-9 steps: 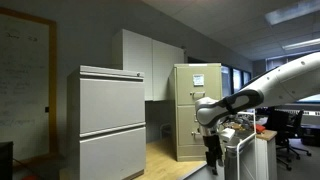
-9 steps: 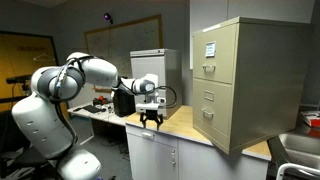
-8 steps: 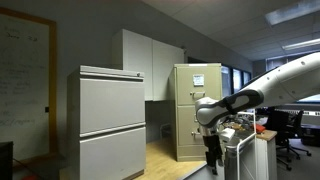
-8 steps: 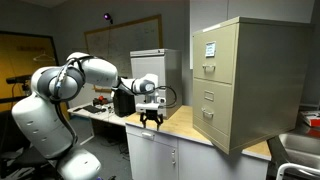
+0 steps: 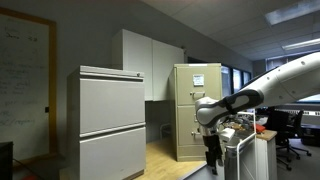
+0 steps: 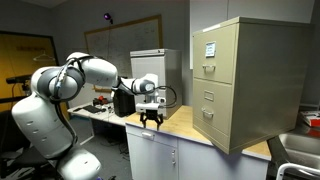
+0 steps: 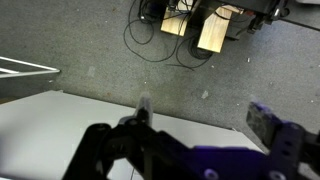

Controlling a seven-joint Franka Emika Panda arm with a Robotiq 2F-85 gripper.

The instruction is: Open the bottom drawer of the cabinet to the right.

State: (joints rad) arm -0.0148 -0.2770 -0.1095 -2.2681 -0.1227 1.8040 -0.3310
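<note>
The cabinet (image 5: 197,108) is tall, narrow and beige-yellow, with a white paper sheet on its upper front; it also shows in an exterior view (image 6: 245,80), standing on the counter. Its bottom drawer (image 6: 216,128) is shut; in an exterior view (image 5: 188,140) my arm partly covers it. My gripper (image 6: 151,122) hangs pointing down over the counter edge, well apart from the cabinet front, and shows too in an exterior view (image 5: 212,152). In the wrist view my gripper (image 7: 205,115) is open and empty, its fingers (image 7: 143,105) wide apart over a white surface and grey carpet.
A wider light-grey cabinet (image 5: 110,120) stands beside the beige one, with white wall cupboards (image 5: 150,60) behind. The wooden counter top (image 6: 180,122) lies between gripper and cabinet. Cables and wooden blocks (image 7: 212,32) lie on the floor below. A metal basin (image 6: 300,152) sits past the cabinet.
</note>
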